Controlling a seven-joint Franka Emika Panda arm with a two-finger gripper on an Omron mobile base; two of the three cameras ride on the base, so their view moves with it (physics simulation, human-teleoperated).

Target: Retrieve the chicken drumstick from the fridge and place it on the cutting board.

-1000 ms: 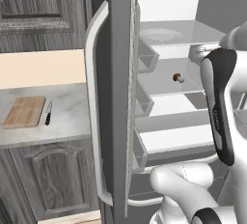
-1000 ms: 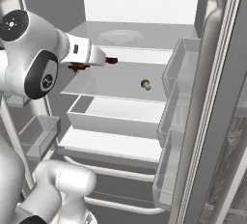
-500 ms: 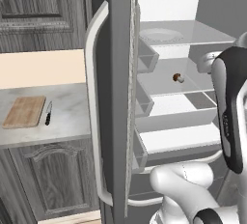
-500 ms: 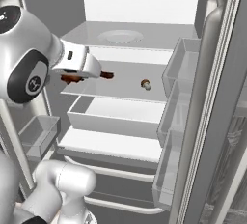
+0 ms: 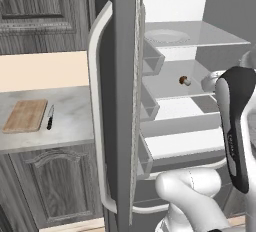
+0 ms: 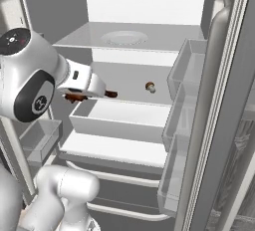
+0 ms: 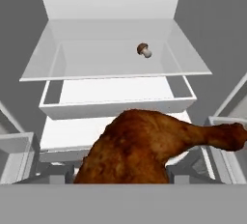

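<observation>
The chicken drumstick sits gripped between the fingers, before the open fridge, a mushroom shelved beyond.

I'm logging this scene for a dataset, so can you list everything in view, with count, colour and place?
fridge: one, dark grey, pale bar handle, door open, white inside.
chicken drumstick: one, reddish-brown, held in the gripper, in front of the shelves.
mushroom: one, brown cap and pale stem, on the middle glass shelf.
plate: one, white, on the upper shelf.
cutting board: one, light-brown wood, on the counter left of the fridge.
knife: one, black-handled, just right of the board.
counter: one, pale grey marble.
cabinets: grey wood-grain, above and below the counter.
gripper: one, white, fingers closed on the drumstick.
</observation>
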